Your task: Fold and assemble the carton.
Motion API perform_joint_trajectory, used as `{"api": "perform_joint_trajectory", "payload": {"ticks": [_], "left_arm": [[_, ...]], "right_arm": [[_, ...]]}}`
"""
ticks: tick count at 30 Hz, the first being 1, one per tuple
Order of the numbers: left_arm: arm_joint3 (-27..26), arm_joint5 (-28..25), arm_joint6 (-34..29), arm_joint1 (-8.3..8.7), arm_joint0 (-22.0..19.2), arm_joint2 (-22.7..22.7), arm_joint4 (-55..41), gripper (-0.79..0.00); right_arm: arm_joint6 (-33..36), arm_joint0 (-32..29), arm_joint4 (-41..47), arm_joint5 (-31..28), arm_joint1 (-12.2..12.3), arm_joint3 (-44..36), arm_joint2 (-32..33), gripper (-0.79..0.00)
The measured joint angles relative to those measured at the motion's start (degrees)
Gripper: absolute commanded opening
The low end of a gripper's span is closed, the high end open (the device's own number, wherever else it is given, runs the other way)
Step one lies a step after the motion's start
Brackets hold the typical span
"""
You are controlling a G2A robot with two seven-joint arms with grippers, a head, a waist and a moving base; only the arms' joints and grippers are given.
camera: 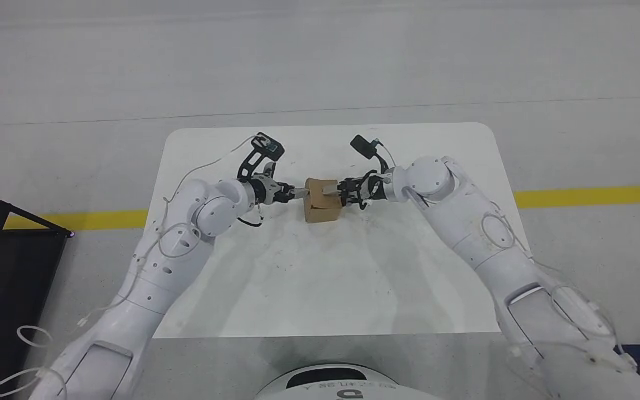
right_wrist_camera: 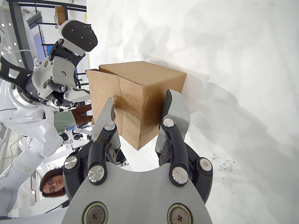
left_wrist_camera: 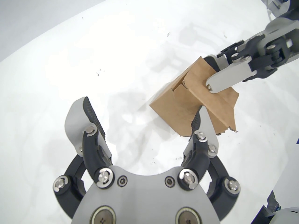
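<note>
1. Holding the left jaws wide apart beside the carton (left_wrist_camera: 177, 108), one fingertip (left_wrist_camera: 204, 124) touching the lower edge of its flapped end, the other well clear of it.
2. Pinching the carton in the right jaws, by the look of it: one finger (left_wrist_camera: 222, 80) lying flat on the upper panel, the other down the far side, a corner caught between them.
3. Judging the step in hand as closing the last end: bracing the body from one side, seating the flaps from the other.
4. Noting one flap (left_wrist_camera: 227, 115) standing proud of the carton, ragged along its edge and not yet flush.
5. Probably needing next a press from the left fingertip on that flap, toward the carton's body, with the right grasp resisting to stop it sliding over the bench (camera: 330, 290).
6. Resting on the bench directly between the two sets of jaws, flapped end facing up, a plain side toward the left jaws.
7. Looking close to a cube, so hardly telling any long axis.
</note>
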Motion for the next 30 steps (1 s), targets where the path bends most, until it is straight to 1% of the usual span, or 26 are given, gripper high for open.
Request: {"api": "perform_joint_trajectory", "payload": {"ticks": [8,10,11,12,13,15,17,18,24,27,30], "left_arm": [[0.1,-0.3,-0.1,-0.14,0.0,-0.1,-0.7,-0.018],[0.0,-0.3,-0.1,-0.17,0.0,-0.1,-0.8,-0.018],[-0.1,-0.3,-0.1,-0.18,0.0,-0.1,-0.8,-0.022],[-0.1,-0.3,-0.1,-0.19,0.0,-0.1,-0.9,-0.015],[-0.1,-0.3,-0.1,-0.2,0.0,-0.2,-0.9,-0.018],[-0.1,-0.3,-0.1,-0.22,0.1,-0.2,-1.0,-0.015],[-0.1,-0.4,-0.1,-0.24,0.2,-0.2,-1.2,-0.015],[-0.1,-0.5,-0.1,-0.24,0.2,-0.3,-1.3,-0.012],[-0.1,-0.8,0.0,-0.26,0.4,-0.4,-1.5,-0.012],[-0.1,-0.8,0.1,-0.3,0.5,-0.4,-1.4,-0.009],[0.2,-1.0,0.0,-0.34,0.6,-0.2,-1.4,-0.012]], "right_arm": [[0.1,-0.1,-0.2,-0.1,-0.1,0.0,0.2,-0.391],[0.1,-0.1,-0.3,-0.1,-0.1,0.0,0.2,-0.372],[0.1,-0.1,-0.3,-0.1,-0.1,0.0,0.2,-0.351],[0.1,-0.1,-0.3,-0.2,-0.1,0.0,0.2,-0.265],[0.1,-0.1,-0.2,-0.2,-0.1,-0.1,0.3,-0.206],[0.0,-0.2,0.1,-0.4,-0.1,-0.2,0.5,-0.157],[-0.1,-0.5,0.4,-0.6,-0.1,-0.3,0.8,-0.166],[-0.2,-0.6,0.5,-0.6,0.0,-0.4,1.0,-0.188],[-0.3,-1.2,0.8,-0.6,0.1,-1.1,1.6,-0.262],[-0.1,-1.3,0.6,-0.6,0.2,-1.4,1.8,-0.314],[0.1,-1.4,0.4,-0.7,0.2,-1.7,1.8,-0.323]]}}
